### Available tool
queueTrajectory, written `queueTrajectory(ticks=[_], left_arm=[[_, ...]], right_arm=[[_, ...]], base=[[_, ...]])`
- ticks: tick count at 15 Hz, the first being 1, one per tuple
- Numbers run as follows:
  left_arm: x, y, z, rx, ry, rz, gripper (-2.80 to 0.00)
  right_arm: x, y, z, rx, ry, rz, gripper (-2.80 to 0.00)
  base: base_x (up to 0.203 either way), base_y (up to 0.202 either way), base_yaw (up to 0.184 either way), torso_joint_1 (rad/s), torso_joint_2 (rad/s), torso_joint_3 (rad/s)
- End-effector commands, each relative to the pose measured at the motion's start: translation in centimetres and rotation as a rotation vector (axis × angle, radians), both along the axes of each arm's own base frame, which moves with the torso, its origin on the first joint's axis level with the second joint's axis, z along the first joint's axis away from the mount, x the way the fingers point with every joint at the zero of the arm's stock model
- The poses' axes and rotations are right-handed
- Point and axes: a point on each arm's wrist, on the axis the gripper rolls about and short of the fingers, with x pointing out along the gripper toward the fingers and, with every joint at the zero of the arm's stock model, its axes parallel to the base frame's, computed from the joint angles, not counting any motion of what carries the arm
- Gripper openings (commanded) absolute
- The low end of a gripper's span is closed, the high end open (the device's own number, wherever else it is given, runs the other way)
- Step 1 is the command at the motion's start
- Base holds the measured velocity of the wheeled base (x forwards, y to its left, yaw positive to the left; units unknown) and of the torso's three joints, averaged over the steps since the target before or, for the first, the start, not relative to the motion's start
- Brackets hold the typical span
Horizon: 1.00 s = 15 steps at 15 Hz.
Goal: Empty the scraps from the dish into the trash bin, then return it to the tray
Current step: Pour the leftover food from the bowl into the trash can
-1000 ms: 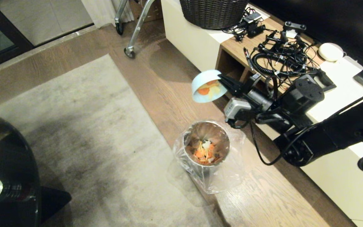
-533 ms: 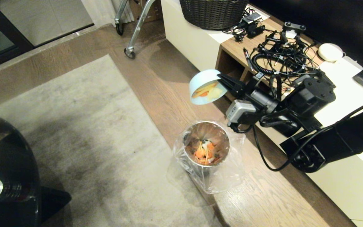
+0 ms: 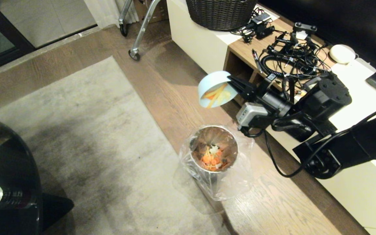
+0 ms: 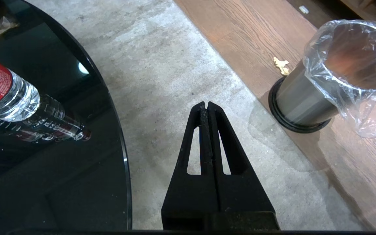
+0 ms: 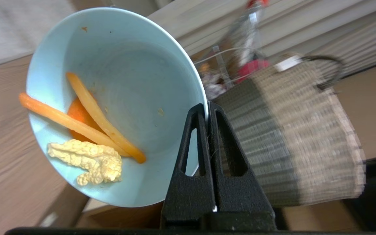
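Head view: tilted dish (image 3: 214, 88) holds scraps (image 3: 214, 95); trash bin (image 3: 213, 152) part-filled.

Bottle (image 4: 2, 94) label text unreadable; the right arm's grey camera is also lettered.

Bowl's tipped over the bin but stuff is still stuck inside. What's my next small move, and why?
Probably tip the dish a bit steeper, maybe with a small shake. The right gripper is shut on its rim, tilted above the trash bin, yet carrot strips, an orange slice and a pale yellow piece cling near the low edge. Keep that edge over the opening: one scrap lies on the floor beside the bin.
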Motion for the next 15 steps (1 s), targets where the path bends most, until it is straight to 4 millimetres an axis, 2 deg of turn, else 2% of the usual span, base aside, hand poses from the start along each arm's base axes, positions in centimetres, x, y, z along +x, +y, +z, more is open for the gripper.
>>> queueTrajectory(ticks=[1, 3, 5, 6, 8, 9, 10, 13, 15], left_arm=[[0.0, 0.0, 0.0, 0.000, -0.001, 0.000, -2.80], [0.0, 0.0, 0.0, 0.000, -0.001, 0.000, -2.80], [0.0, 0.0, 0.0, 0.000, -0.001, 0.000, -2.80], [0.0, 0.0, 0.0, 0.000, -0.001, 0.000, -2.80], [0.0, 0.0, 0.0, 0.000, -0.001, 0.000, -2.80], [0.0, 0.0, 0.0, 0.000, -0.001, 0.000, -2.80], [0.0, 0.0, 0.0, 0.000, -0.001, 0.000, -2.80], [0.0, 0.0, 0.0, 0.000, -0.001, 0.000, -2.80], [0.0, 0.0, 0.0, 0.000, -0.001, 0.000, -2.80]], right_arm=[[0.0, -0.5, 0.7, 0.021, -0.061, -0.011, -2.80], [0.0, -0.4, 1.9, 0.043, -0.096, -0.007, -2.80], [-0.2, -0.6, 0.8, 0.024, -0.054, -0.010, -2.80], [-0.5, -0.8, 1.2, 0.028, -0.064, -0.011, -2.80], [-0.7, -0.9, 0.1, 0.009, -0.024, -0.012, -2.80], [-0.8, -0.9, 0.6, 0.017, -0.036, -0.011, -2.80], [-0.7, -0.8, 1.8, 0.041, -0.078, -0.008, -2.80], [-0.9, -0.8, 3.3, 0.063, -0.125, -0.002, -2.80], [-1.3, -0.9, 2.8, 0.047, -0.112, -0.001, -2.80]], base=[[0.000, 0.000, 0.000, 0.000, 0.00, 0.000], [0.000, 0.000, 0.000, 0.000, 0.00, 0.000], [0.000, 0.000, 0.000, 0.000, 0.00, 0.000], [0.000, 0.000, 0.000, 0.000, 0.00, 0.000], [0.000, 0.000, 0.000, 0.000, 0.00, 0.000], [0.000, 0.000, 0.000, 0.000, 0.00, 0.000], [0.000, 0.000, 0.000, 0.000, 0.00, 0.000], [0.000, 0.000, 0.000, 0.000, 0.00, 0.000], [0.000, 0.000, 0.000, 0.000, 0.00, 0.000]])
